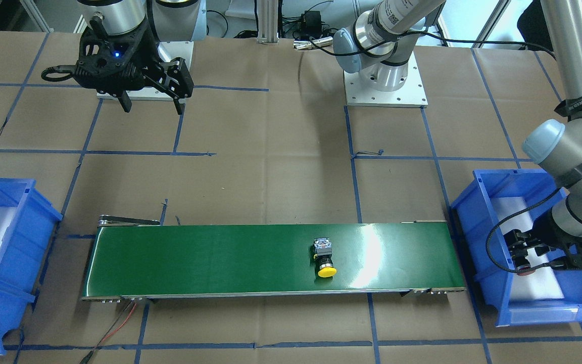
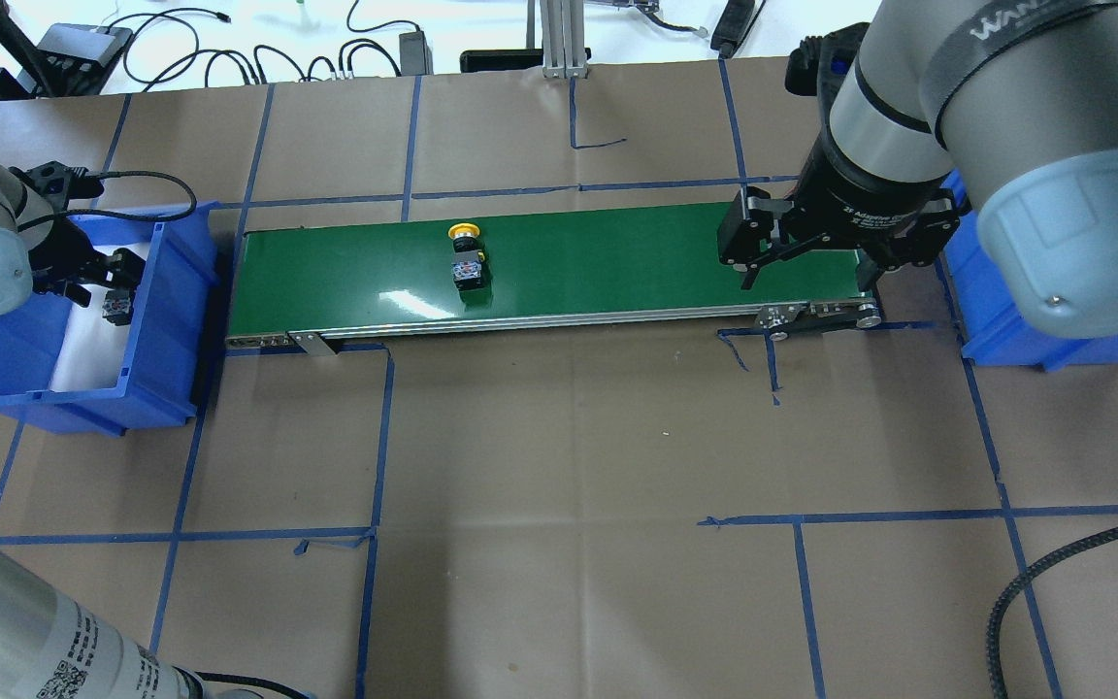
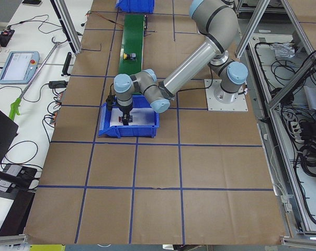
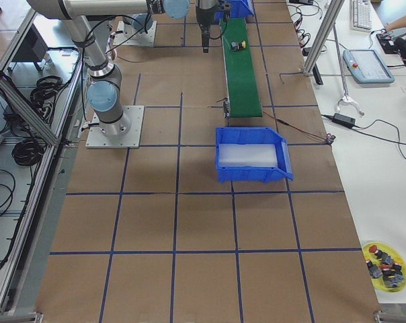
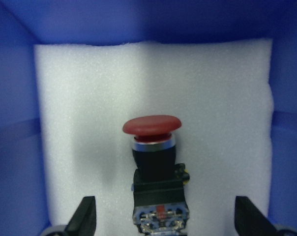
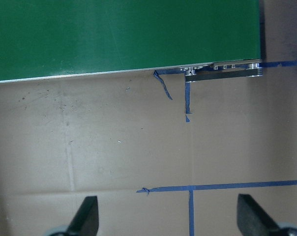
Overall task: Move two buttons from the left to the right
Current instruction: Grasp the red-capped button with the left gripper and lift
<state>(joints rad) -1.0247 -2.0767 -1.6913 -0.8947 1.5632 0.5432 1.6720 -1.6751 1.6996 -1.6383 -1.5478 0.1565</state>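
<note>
We see yellow button [image 1: 325,259] on belt [image 1: 195,258], well short of right gripper [image 1: 153,107] (spread, empty); red button [image 5: 153,147] lies unclamped inside left gripper [image 5: 166,217], jaws apart, neither delivered.

There's the red-capped button [image 5: 156,172] lying on the white foam [image 5: 89,98] inside the blue bin [image 5: 11,98], cap pointing far, silver collar under it, black block body near. The left tool [image 5: 167,222] is spread wide, fingertips [image 5: 87,216] either side, neither touching the button.
</note>
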